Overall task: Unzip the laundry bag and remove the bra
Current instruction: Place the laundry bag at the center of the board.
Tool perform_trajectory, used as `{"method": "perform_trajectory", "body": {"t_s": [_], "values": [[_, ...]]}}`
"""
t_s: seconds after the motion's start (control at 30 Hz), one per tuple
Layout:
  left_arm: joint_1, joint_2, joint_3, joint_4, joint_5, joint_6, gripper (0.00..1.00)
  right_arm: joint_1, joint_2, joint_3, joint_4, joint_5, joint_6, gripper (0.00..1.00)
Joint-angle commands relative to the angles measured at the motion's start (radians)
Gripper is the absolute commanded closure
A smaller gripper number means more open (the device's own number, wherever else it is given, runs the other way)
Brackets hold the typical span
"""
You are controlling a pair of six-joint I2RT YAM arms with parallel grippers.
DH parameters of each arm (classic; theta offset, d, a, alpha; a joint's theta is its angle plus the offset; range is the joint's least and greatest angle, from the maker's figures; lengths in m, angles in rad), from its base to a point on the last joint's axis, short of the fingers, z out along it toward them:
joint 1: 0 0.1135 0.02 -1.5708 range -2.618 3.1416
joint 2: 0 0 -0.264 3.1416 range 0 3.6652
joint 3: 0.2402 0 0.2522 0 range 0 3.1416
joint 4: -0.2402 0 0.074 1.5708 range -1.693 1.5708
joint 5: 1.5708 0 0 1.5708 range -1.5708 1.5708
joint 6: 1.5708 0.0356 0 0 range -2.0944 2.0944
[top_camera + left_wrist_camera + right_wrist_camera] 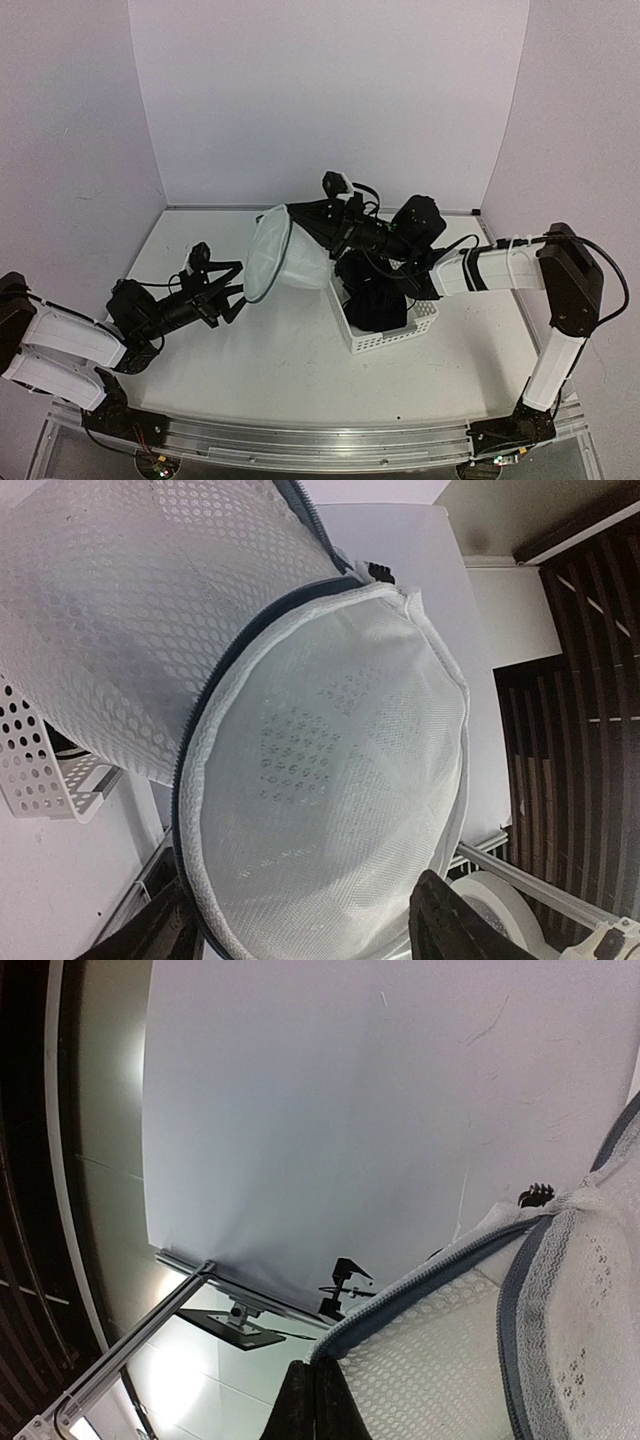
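**A:** The laundry bag (280,255) is up off the worktop (290,370), hanging over its middle. The right fingers (308,1405) are pressed together on the bag's rim at the upper far side, right by the dark zip (420,1295).

**B:** And the left fingers (455,925)?

**A:** Spread wide, one on either side of the lower rim of the bag's round face, which fills the left wrist view. Whether they are touching the mesh or just short of it can't be told.

**B:** So which way does the bag lie?

**A:** Its long axis runs from the right fingers down and out toward the left arm, with the round face tipped that way. The left arm is the nearer one to that face, and the right arm holds the opposite edge.

**B:** The bra (375,300)?

**A:** No dark shape shows through the mesh. A black bundle sits in the white basket (395,342), just right of the bag and below the right arm. That is most likely the bra, though from above it blends into the arm.

**B:** Next move?

**A:** A guess: the left fingers go straight ahead to the rim in front of them. Whether the zip has run fully open isn't clear from these angles.
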Motion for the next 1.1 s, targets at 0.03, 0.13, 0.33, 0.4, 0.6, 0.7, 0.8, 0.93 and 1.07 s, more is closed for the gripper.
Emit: {"method": "perform_trajectory", "body": {"t_s": [0.03,0.13,0.33,0.4,0.6,0.7,0.8,0.93,1.07], "values": [[-0.009,0.035,0.023,0.184,0.017,-0.041,0.38,0.006,-0.022,-0.035,0.152,-0.009,0.033,1.00],[-0.011,0.037,0.027,0.192,0.015,-0.042,0.50,0.006,-0.031,-0.065,0.166,-0.012,0.028,1.00],[-0.011,0.031,0.022,0.194,0.003,-0.044,0.77,0.005,-0.051,-0.129,0.175,-0.012,0.010,1.00],[-0.011,0.031,0.020,0.194,0.002,-0.048,0.83,0.005,-0.055,-0.148,0.177,-0.014,0.000,1.00],[-0.011,0.030,0.003,0.193,-0.001,-0.058,1.00,0.004,-0.028,-0.182,0.176,-0.037,-0.037,1.00],[-0.011,0.036,-0.017,0.191,-0.010,-0.071,1.00,0.004,-0.001,-0.190,0.173,-0.057,-0.059,1.00],[-0.011,0.041,-0.037,0.189,-0.021,-0.084,1.00,0.003,0.027,-0.198,0.173,-0.086,-0.078,0.94],[-0.011,0.044,-0.054,0.166,-0.031,-0.103,1.00,-0.005,0.047,-0.244,0.170,-0.101,-0.115,0.85],[-0.011,0.040,-0.070,0.142,-0.046,-0.112,1.00,-0.014,0.049,-0.289,0.163,-0.112,-0.158,0.75]]}}
